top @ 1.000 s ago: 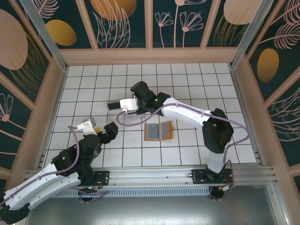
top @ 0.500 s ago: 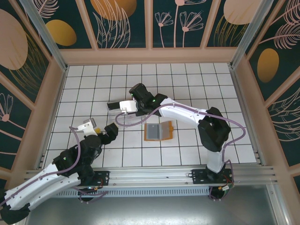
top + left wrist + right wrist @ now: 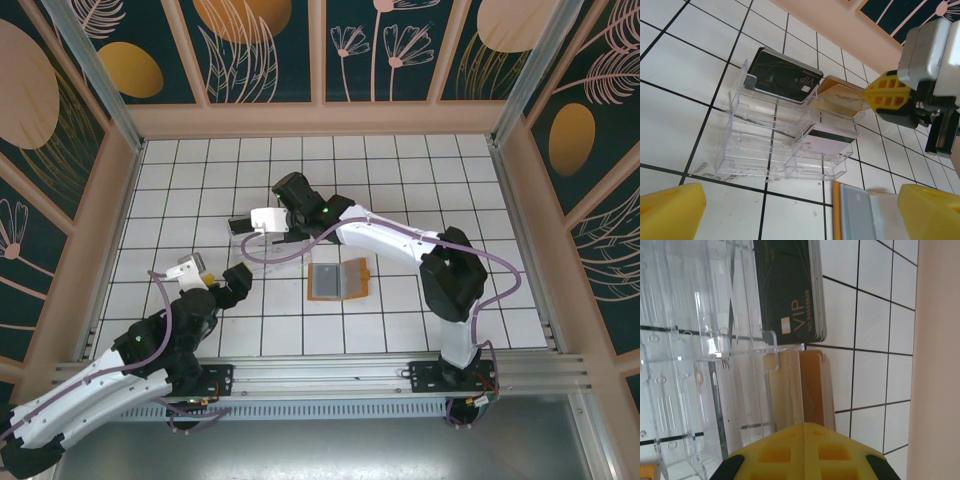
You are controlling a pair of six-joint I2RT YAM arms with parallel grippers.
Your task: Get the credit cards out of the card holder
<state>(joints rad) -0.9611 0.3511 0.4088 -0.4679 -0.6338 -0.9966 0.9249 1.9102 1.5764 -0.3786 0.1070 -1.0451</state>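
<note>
Find the left arm's fingers (image 3: 671, 212) near the near left corner of the worktop (image 3: 400, 170). They are released and spread wide, with nothing between them, and they face the clear tray (image 3: 765, 145).

The tray sits left of the worktop's centre, just beyond those fingers. Check its contents in the left wrist view:
- A black card (image 3: 782, 75) marked VIP leans in the compartment at the tray's far left corner.
- A tan card (image 3: 837, 97) stands in the compartment just to the right of it.
- A striped card (image 3: 827, 142), pale with a dark band, lies one step nearer, below the tan card.

The right arm (image 3: 385, 235) reaches across the worktop from the near right edge to the tray. Its fingers (image 3: 805, 452) are clenched together, with their tips at the edge of the tan card. You cannot tell whether that edge is pinched between them.

To the right of the tray and apart from it, the card holder (image 3: 341, 280) lies open and flat near the worktop's centre. A grey-blue panel (image 3: 327, 281) covers its left half; you cannot tell whether this is a card or a pocket. The right half shows pale grey, with orange-brown only at its edges.
</note>
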